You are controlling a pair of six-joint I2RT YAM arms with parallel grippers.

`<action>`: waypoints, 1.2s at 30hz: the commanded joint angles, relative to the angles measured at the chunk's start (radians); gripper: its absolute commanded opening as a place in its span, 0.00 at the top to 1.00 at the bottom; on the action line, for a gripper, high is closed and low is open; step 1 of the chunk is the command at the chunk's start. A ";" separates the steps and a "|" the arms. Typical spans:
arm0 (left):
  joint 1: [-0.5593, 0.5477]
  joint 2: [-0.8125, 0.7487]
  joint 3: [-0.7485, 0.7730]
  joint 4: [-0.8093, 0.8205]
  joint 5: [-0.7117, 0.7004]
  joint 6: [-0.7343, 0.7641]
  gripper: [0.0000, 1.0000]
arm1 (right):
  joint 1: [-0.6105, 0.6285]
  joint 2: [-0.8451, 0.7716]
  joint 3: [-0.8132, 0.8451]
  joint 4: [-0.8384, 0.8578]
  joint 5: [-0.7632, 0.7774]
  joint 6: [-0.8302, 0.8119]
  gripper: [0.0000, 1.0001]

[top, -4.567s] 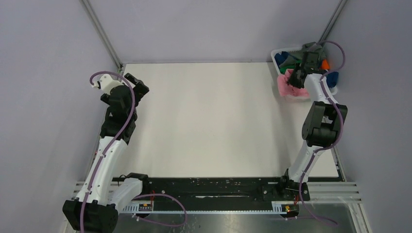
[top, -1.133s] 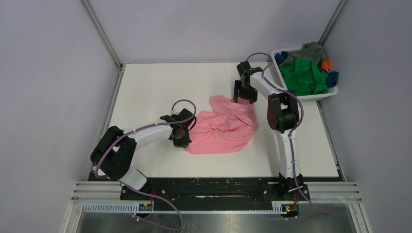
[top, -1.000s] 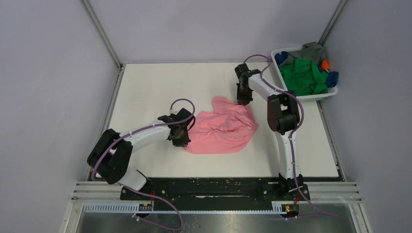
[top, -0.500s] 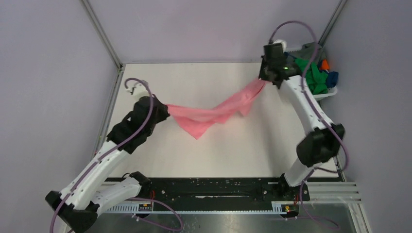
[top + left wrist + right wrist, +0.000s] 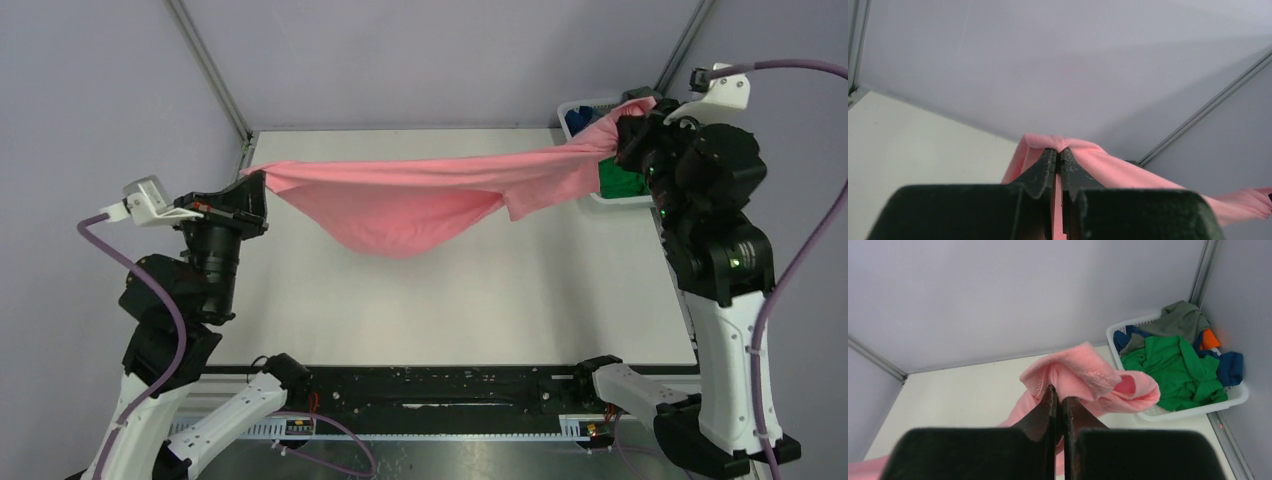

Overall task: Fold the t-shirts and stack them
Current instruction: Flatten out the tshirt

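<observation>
Left claw: the left claw (image 5: pixel 1058 150) was clenched on a bunched edge of the salmon pink t-shirt (image 5: pixel 400 200), held high over the left side of the table (image 5: pixel 450 310)
Shirt position: it hung clear of the table, strung between the two claws, its middle sagging in a loose belly and a flap drooping toward the right
Handling: judged light, soft and limp; it would take whatever shape the holds gave it, and thin knit might slip from a small pinch
Where to hold: probably matching corners, shoulders or hem, so it dropped flat; which parts were pinched could not be told
Right claw: the right claw (image 5: pixel 1058 390) was clamped on a wad of the same cloth, high at the far right
Far corner: the green t-shirt (image 5: pixel 1173 365), grey t-shirt (image 5: pixel 1180 317), blue t-shirt (image 5: pixel 1230 365) and orange t-shirt (image 5: pixel 1209 340) lay heaped in the white basket (image 5: pixel 1193 412) beyond
</observation>
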 commanded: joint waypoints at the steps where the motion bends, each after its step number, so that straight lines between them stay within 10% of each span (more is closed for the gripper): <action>1: 0.005 0.010 0.064 0.108 0.030 0.096 1.00 | 0.003 -0.051 0.055 -0.111 -0.043 -0.022 1.00; 9: 0.025 0.261 0.017 -0.158 -0.094 -0.067 1.00 | 0.003 0.075 -0.122 -0.318 -0.055 0.040 1.00; 14: 0.268 0.508 -0.148 -0.217 0.141 -0.206 1.00 | -0.006 0.429 -0.150 -0.293 -0.149 0.109 0.92; 17: 0.335 0.576 -0.230 -0.150 0.262 -0.217 1.00 | -0.007 0.630 -0.052 -0.316 -0.164 0.126 0.45; 22: 0.342 0.576 -0.298 -0.114 0.265 -0.221 1.00 | -0.008 0.612 -0.149 -0.264 -0.021 0.152 0.08; 36: 0.347 0.560 -0.343 -0.121 0.293 -0.212 1.00 | -0.013 0.623 -0.500 -0.070 -0.181 0.233 0.24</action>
